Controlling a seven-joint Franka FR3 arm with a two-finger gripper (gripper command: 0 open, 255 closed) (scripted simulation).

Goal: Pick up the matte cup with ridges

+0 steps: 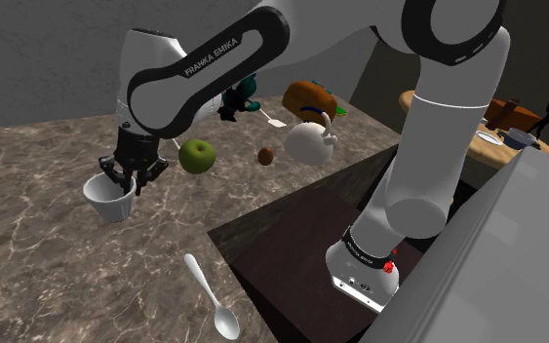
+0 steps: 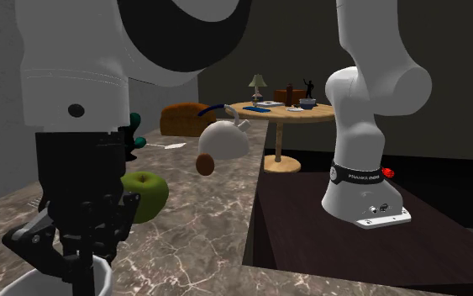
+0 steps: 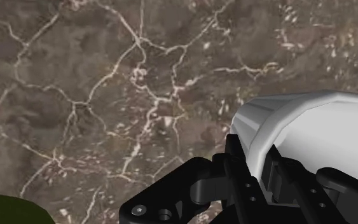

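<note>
A plain white cup [image 1: 109,202] stands on the brown marble counter [image 1: 38,156], near the shoulder view's left. My black gripper [image 1: 128,180] comes down onto its rim, with the fingers shut on the cup's wall. In the wrist view the white cup [image 3: 298,121] sits clasped between the fingers of the gripper [image 3: 254,175]. In the second exterior view the gripper [image 2: 75,252] reaches into the cup [image 2: 102,276] at the bottom edge. Ridges on the cup cannot be made out.
A green apple [image 1: 197,155] lies close beside the cup, and a silver spoon [image 1: 212,297] lies toward the counter's front edge. Farther back are a small brown ball [image 1: 265,156], a white teapot [image 1: 308,141] and a bread loaf [image 1: 309,97]. A round table [image 2: 281,109] stands beyond.
</note>
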